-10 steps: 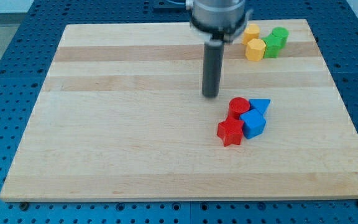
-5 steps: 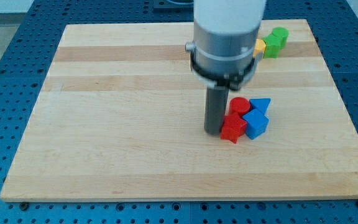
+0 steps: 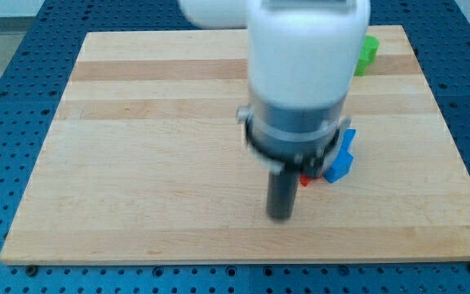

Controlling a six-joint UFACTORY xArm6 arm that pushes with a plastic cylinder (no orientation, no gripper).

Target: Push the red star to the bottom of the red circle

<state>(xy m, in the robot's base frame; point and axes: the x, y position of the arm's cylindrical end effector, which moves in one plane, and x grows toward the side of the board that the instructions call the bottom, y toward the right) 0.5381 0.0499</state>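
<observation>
My tip point(image 3: 280, 216) rests on bare board; red star point(image 3: 304, 180), mostly hidden, just upper-right.

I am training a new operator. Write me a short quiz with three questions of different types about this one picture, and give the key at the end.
1. True or false: the dark rod's tip rests on the wooden board, toward the view's bottom-left of the blue block.
2. Multiple choice: how much of the red block shows? A) all of it B) only a small sliver under the arm C) none
3. Fill in: the green block lies near the view's ____ right corner of the board.

Key: 1 true; 2 B; 3 top.
</observation>
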